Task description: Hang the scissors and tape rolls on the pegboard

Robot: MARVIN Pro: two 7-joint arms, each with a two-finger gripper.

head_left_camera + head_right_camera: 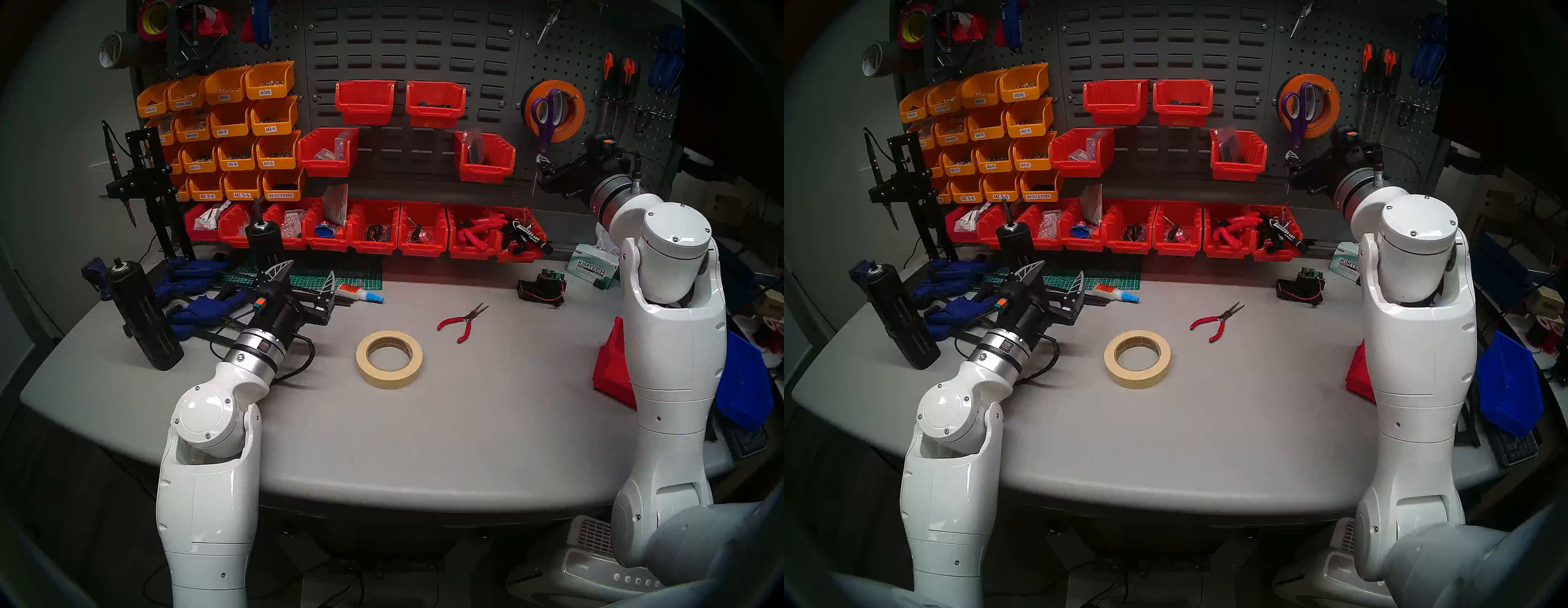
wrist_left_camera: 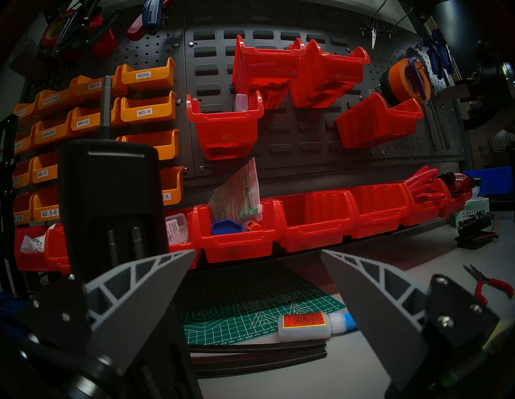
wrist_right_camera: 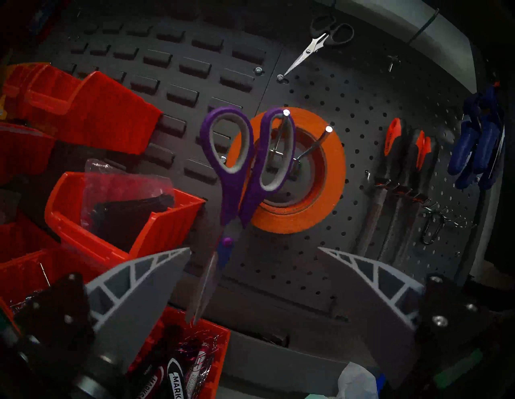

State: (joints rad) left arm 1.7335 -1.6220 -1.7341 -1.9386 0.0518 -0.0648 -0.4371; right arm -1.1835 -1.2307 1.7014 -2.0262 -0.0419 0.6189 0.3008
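The purple-handled scissors [image 3: 237, 172] hang by one finger loop from a hook on the pegboard [image 3: 362, 111], blades pointing down. Behind them on the same hooks sits the orange tape roll [image 3: 331, 178], with a black roll [image 2: 388, 83] behind it. My right gripper [image 3: 254, 248] is open just below the handles, and the blades run down close by its finger on the view's left. It holds nothing. The cream tape roll [image 1: 389, 380] lies flat at the table's middle. My left gripper [image 1: 312, 268] is open and empty, low over the green cutting mat [image 2: 237, 314].
Red pliers [image 1: 462, 322] lie right of the cream roll, and a glue bottle [image 1: 360, 294] lies by the mat. Red bins [image 1: 424, 229] line the back. Black tool holders [image 1: 144, 314] and blue clamps crowd the left. Small dark scissors [image 3: 320, 41] and screwdrivers [image 3: 395, 145] hang nearby.
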